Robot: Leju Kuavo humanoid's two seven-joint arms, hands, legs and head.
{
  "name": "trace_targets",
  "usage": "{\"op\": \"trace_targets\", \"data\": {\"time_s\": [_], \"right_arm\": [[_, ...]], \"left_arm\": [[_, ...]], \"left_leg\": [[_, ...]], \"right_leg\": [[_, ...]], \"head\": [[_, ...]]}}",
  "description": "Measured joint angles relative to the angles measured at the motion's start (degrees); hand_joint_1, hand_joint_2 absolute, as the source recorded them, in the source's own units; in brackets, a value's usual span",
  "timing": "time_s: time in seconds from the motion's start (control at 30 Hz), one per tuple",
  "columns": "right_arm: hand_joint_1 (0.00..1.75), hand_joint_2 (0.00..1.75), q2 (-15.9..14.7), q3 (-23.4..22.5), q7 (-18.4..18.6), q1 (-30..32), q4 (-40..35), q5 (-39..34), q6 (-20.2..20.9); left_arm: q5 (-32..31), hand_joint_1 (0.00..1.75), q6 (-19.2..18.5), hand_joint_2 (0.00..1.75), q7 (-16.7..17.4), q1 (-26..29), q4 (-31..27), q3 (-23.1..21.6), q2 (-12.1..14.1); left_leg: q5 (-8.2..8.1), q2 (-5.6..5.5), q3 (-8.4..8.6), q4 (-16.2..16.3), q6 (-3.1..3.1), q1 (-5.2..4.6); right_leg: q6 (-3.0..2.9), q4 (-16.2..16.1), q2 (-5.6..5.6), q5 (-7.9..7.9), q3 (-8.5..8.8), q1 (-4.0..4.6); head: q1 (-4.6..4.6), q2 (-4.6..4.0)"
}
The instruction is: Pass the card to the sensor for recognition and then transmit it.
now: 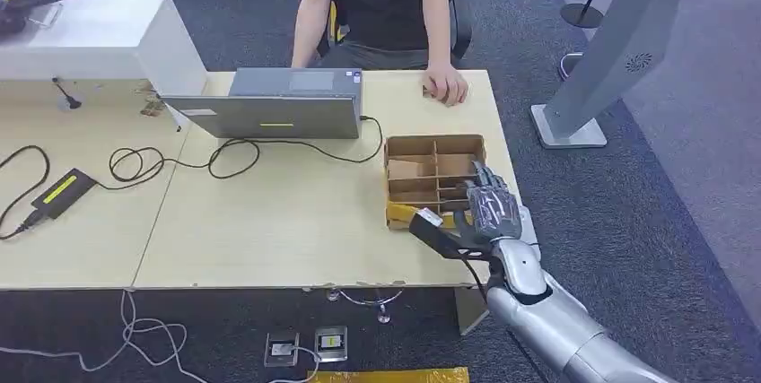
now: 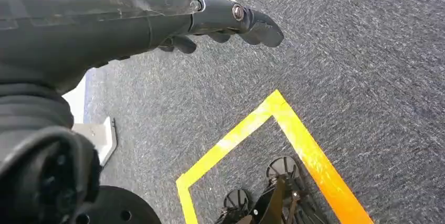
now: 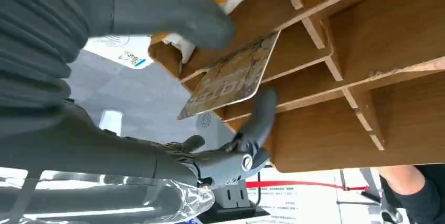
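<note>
- The right hand [image 1: 489, 206] is at the near edge of the cardboard divider box [image 1: 434, 177], thumb and fingers [image 3: 261, 114] open around the card [image 3: 231, 77] by its slot.
- Step in hand looks like the pick-up; next comes lifting the card clear and finding the sensor.
- The left hand [image 2: 231, 22] hangs over carpet, fingers curled, holding nothing.

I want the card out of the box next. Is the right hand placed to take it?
Probably yes. The right hand is at the divided cardboard box, thumb and a finger on either side of the card, with nothing between; it does not grip yet.
</note>
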Motion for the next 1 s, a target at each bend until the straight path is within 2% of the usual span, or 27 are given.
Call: {"op": "trace_targets", "data": {"time_s": [1.0], "right_arm": [[1.75, 1.75, 0.81, 0.02, -1.27, -0.69, 2.27, -1.81, -1.46]], "left_arm": [[-0.81, 0.0, -0.63, 0.0, 0.2, -0.14, 0.0, -0.74, 0.31]], "left_leg": [[0.0, 0.03, 0.03, 0.0, 0.0, 0.0]], "right_leg": [[0.0, 0.0, 0.0, 0.0, 0.0, 0.0]], "head": [[0.0, 0.0]]}}
